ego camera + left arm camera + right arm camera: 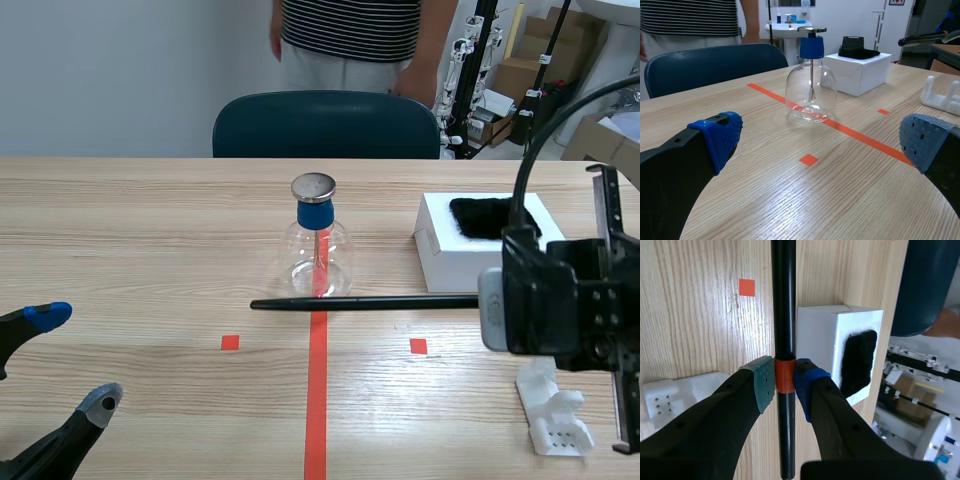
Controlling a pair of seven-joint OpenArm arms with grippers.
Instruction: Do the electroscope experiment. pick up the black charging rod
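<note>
The right hand (785, 382) is closed on the black charging rod (784, 300) at its orange-red band. The rod's long axis runs sideways out of the grip to the left, past the white box (835, 340) just beside it. The left hand (822, 137) hangs spread and empty, well apart from the rod, with the electroscope flask (810, 85) ahead of it, so the lift looks to fall to the right arm.

Black rod (360, 302) with orange band (785, 376), clear flask (300, 250) with blue cap (315, 214), white box (445, 262), striped shirt (350, 25).
</note>
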